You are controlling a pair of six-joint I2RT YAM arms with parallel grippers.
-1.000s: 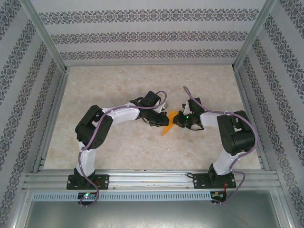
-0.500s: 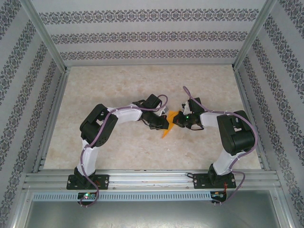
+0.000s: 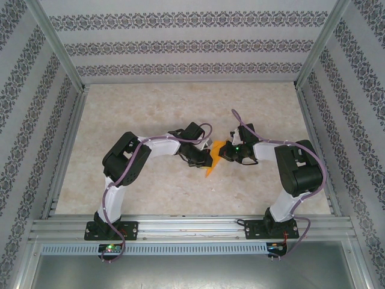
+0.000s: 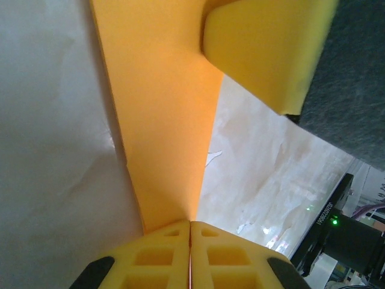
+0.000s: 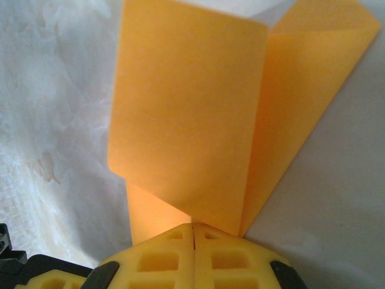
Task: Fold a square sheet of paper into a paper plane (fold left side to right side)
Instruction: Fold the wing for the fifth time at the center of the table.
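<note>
Orange sheet of paper [image 3: 211, 159] sits mid-table between my two arms. It's already creased into a narrow pointed shape, with the tip aimed back toward my bases. From the right wrist, one flap of it [image 5: 186, 114] stands up and leans over the other, so the fold is half open, not flat.

My left gripper [image 4: 190, 224] is pinched closed on the paper where it narrows down into the jaws. My right gripper [image 5: 192, 227] is clamped closed on it too, from the opposite side. From above, the two are nearly nose to nose with the paper between them.

How I'd do this bit well, imo: treat the right one as the anchor and don't let it drift. Then carry the left flap across to the right in a low arc, so the edges meet before I press anything.

Thin paper like this probably buckles or tears if the two pinches pull against each other, so no tension, just guidance. Line up the edges first and crease second, pressing down onto the table [image 3: 150, 108]. If the flap lands skewed, the wings likely come out lopsided.
</note>
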